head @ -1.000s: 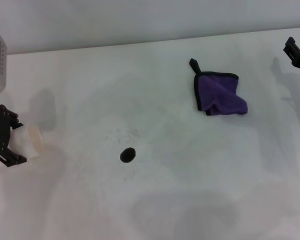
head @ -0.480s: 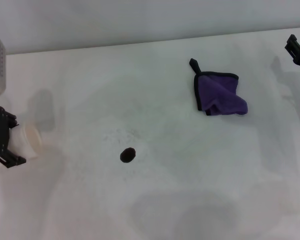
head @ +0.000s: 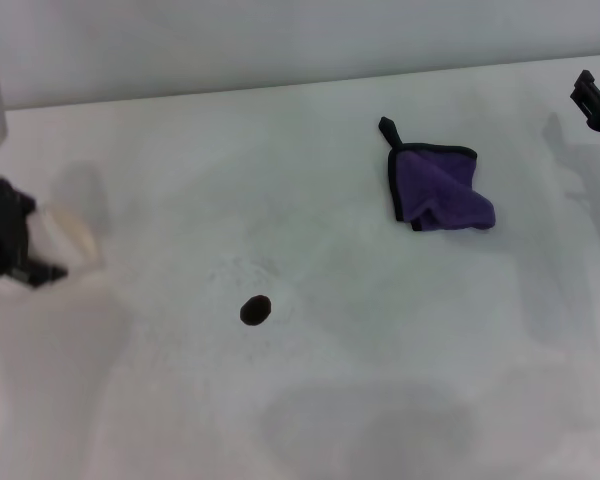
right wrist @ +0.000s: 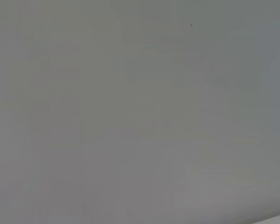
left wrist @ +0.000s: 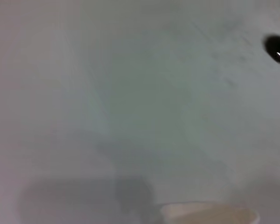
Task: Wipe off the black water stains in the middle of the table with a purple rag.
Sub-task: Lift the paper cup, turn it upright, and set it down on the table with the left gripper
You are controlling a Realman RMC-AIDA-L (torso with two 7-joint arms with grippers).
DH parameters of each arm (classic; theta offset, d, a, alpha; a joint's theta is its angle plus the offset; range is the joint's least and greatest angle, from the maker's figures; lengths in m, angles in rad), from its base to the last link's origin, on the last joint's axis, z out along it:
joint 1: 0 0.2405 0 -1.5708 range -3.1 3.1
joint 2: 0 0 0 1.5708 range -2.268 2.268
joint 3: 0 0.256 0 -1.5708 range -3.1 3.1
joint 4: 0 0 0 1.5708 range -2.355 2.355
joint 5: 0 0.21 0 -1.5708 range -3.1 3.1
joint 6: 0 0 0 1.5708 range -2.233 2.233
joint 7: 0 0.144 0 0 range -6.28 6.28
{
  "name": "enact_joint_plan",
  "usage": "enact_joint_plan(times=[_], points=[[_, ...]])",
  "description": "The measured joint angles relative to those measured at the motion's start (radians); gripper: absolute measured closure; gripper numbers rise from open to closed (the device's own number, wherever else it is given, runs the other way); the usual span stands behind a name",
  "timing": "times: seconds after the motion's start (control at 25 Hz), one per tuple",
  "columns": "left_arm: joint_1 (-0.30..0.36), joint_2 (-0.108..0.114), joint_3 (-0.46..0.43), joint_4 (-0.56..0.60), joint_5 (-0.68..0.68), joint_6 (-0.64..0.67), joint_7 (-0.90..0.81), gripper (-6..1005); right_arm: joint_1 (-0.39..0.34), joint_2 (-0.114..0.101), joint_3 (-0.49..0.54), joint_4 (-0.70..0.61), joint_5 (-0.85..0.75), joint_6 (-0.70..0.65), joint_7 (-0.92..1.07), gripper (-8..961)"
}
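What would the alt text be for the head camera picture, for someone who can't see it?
A white table with a small black water stain near its middle and a folded purple rag lying farther back to the right, apart from it. The left gripper holds a cream-white cup at the left edge; the right gripper sits at the far right edge.

One purple rag (head: 439,190), one black stain (head: 255,309), one cream cup (head: 68,238). Two tools: left tool (head: 20,245), right tool (head: 598,106). One bench (head: 330,400).

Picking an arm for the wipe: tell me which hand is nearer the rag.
Right. The right hand is at the table's far right edge, beyond the rag; the left hand holds a cup far left.
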Motion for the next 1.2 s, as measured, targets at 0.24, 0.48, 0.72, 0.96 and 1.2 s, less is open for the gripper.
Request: enact_joint_plan(times=[0.24, 0.48, 0.72, 0.96, 1.2], points=[[0.058, 0.002, 0.0, -0.041, -0.38, -0.002, 0.023, 310, 0.004, -0.001, 0.0, 0.0, 0.0, 0.0, 0.0, 96], [0.317, -0.004, 0.0, 0.155, -0.969, -0.008, 0.21, 313, 0.002, -0.001, 0.0, 0.0, 0.0, 0.0, 0.0, 96], [0.538, -0.003, -0.001, 0.38, -1.329, -0.012, 0.435, 315, -0.003, -0.002, 0.0, 0.0, 0.0, -0.001, 0.0, 96], [0.662, -0.007, -0.002, 0.56, -1.543, -0.017, 0.634, 314, 0.0, -0.002, -0.003, 0.0, -0.004, -0.001, 0.0, 96], [0.715, -0.017, -0.004, 0.788, -1.773, -0.163, 0.828, 313, -0.002, -0.001, -0.009, 0.005, -0.007, -0.001, 0.0, 96]])
